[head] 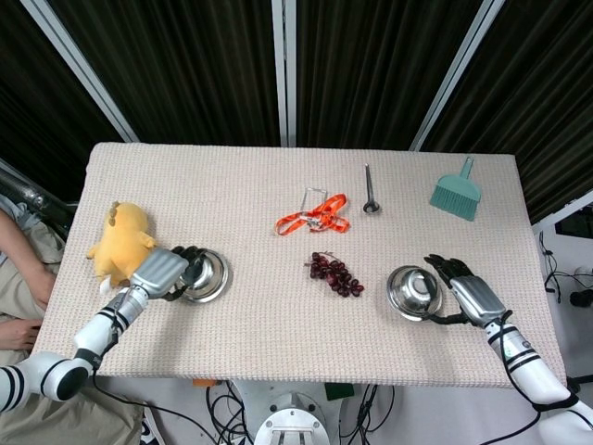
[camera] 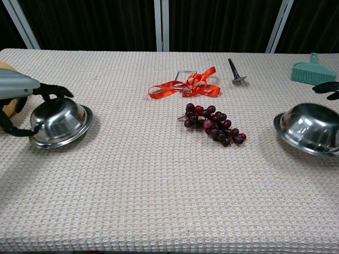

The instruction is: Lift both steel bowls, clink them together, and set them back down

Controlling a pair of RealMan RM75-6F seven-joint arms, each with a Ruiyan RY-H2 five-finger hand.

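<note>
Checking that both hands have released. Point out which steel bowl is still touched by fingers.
The left steel bowl, beside the yellow plush toy: the left hand's fingers rest over its rim. The right steel bowl sits free, the right hand just beside it.

The left robot hand point(head: 165, 272) lies low at the end of a forearm that reaches in from the lower left, its dark fingers point(camera: 52, 91) curled over and around the left steel bowl point(camera: 59, 122), gripping it. The right robot hand point(head: 466, 297) comes in from the lower right, forearm angled up and inward, its fingers point(head: 443, 268) spread beside the right steel bowl point(head: 414, 292); they do not grip it.
</note>
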